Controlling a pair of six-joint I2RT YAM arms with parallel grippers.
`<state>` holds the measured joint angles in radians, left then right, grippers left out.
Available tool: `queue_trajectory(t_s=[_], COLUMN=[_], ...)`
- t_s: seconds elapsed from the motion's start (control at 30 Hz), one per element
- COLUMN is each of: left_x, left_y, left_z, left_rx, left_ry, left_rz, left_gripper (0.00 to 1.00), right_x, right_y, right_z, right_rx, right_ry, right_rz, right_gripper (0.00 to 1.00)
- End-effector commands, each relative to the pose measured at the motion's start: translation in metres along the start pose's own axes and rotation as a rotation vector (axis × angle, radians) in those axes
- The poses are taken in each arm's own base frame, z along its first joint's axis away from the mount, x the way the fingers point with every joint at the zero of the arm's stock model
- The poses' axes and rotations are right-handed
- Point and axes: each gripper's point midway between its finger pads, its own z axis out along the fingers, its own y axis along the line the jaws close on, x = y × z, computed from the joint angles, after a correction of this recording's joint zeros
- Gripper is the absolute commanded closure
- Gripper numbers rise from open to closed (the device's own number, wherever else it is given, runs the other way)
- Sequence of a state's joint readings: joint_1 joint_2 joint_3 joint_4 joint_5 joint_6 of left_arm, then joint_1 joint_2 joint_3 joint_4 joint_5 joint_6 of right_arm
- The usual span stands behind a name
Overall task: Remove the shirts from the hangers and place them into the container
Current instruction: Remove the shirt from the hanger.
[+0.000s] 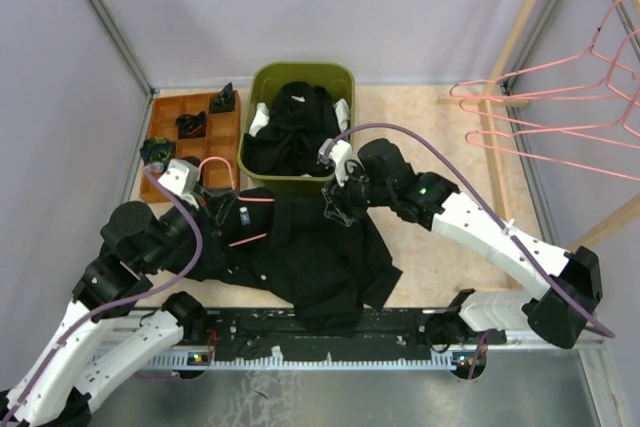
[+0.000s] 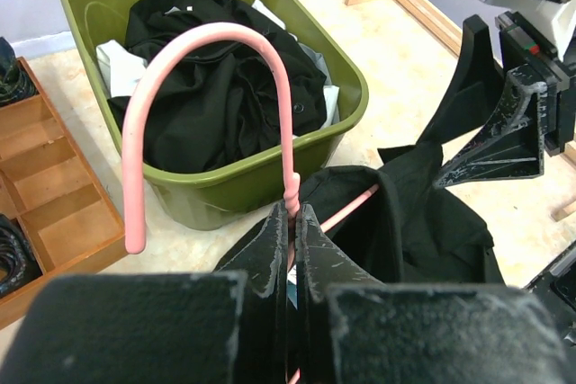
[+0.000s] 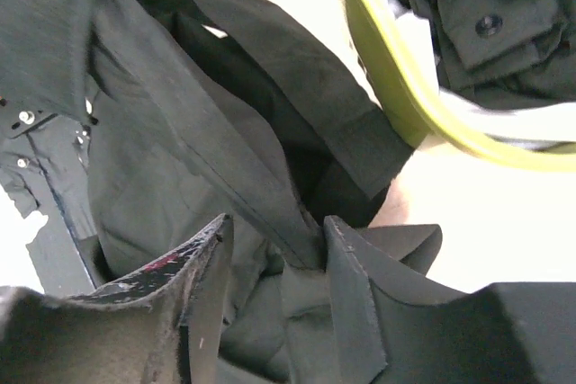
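A black shirt (image 1: 320,267) is laid at the green container's (image 1: 300,66) near side, its pink hanger (image 2: 216,31) clamped by the left gripper (image 2: 292,222), one fold between the right gripper's (image 3: 274,236) half-parted jaws, grip unclear.

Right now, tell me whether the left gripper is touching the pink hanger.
Touching. The left wrist view shows the left gripper with its jaws shut on the neck of the pink hanger, just below the hook.
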<state>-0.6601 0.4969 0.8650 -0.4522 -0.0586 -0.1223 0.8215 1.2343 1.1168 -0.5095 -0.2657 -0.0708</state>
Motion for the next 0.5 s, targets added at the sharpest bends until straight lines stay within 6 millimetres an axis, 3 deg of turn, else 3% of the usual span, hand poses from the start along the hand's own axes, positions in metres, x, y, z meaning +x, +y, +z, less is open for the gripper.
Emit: queue_trajectory(t_s=[0.0,0.1,0.27,0.37,0.47], left_x=[-0.022,-0.024,-0.024,-0.025,-0.025], left_y=[0.002,0.005,0.01,0.009,0.01], left_z=[-0.006,-0.008,-0.011,-0.012,-0.012], left_rx=[-0.015,-0.031,-0.054,-0.051,-0.054], left_ry=[-0.072,-0.083,-0.082,-0.085,-0.084], left_rz=[0.001,0.003,0.016,0.021,0.023], left_gripper=[1.0,1.0,1.0,1.0,1.0], right_x=[0.006,0.008,0.017,0.015,0.01], right_y=[-0.004,-0.016,-0.032,-0.039,-0.061], right_z=[-0.006,-0.016,-0.025,-0.029,-0.041], right_rx=[0.015,0.09,0.162,0.206,0.356], right_ry=[-0.013,-0.043,-0.045,-0.067,-0.104], right_rz=[0.021,0.038,0.077,0.098,0.131], right_gripper=[0.57,0.7,1.0,1.0,1.0])
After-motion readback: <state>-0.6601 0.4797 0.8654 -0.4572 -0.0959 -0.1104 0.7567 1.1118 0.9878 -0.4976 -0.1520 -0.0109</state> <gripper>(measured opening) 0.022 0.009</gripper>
